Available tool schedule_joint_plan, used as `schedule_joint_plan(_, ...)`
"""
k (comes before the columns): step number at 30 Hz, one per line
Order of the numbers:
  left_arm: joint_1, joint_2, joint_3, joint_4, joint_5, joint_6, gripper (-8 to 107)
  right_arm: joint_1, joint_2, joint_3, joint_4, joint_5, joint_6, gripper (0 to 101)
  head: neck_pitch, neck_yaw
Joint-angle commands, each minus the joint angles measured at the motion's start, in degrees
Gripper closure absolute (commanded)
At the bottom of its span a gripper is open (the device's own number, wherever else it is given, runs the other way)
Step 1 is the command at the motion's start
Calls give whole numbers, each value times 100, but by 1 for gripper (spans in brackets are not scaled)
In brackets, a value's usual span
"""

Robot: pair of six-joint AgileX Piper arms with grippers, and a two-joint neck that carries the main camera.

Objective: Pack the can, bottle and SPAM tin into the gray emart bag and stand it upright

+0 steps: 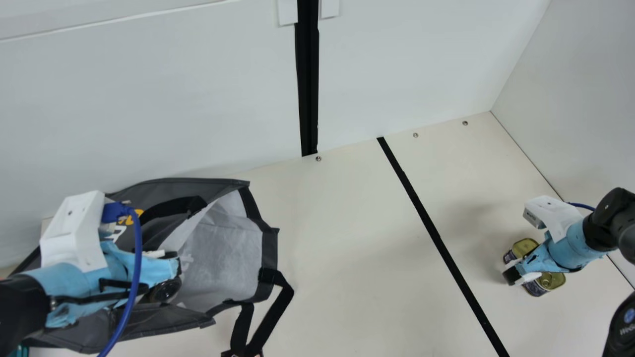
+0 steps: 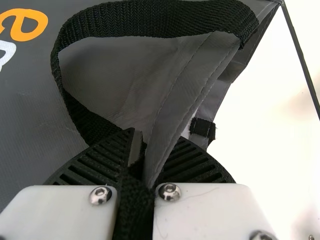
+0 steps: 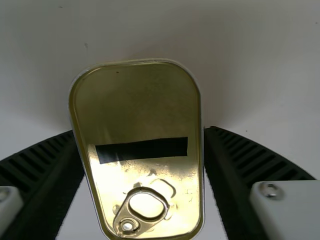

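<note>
L gripper [image 1: 172,262] clenches a folded edge of the gray emart bag [image 1: 218,248], which lies on its side beneath & around the claw, open mouth toward the R arm. A black webbing handle [image 2: 165,19] loops just beyond the claw's tips; a dark round obj. [image 1: 166,290], ID unclear, sits beside them at the bag mouth. Well apart, R gripper [image 1: 528,263] grasps the SPAM tin [image 3: 135,110] btwn. its ribbed fingers, gold pull-ring lid facing the claw.
</note>
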Motion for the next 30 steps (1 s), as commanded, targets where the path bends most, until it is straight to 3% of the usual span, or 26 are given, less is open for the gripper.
schedule_joint_plan(1,0,0,0,0,0,0,107,21,13,9,-13,-16,10,53,-130,-5)
schedule_joint_plan(8,0,0,0,0,0,0,107,84,11,-3,-28,-29,28,100,-130,-5)
schedule_joint_plan(18,0,0,0,0,0,0,107,243,-279,-9,85,55,24,101,-130,-5)
schedule_joint_plan(30,0,0,0,0,0,0,107,758,-986,82,159,280,263,101,-130,-5)
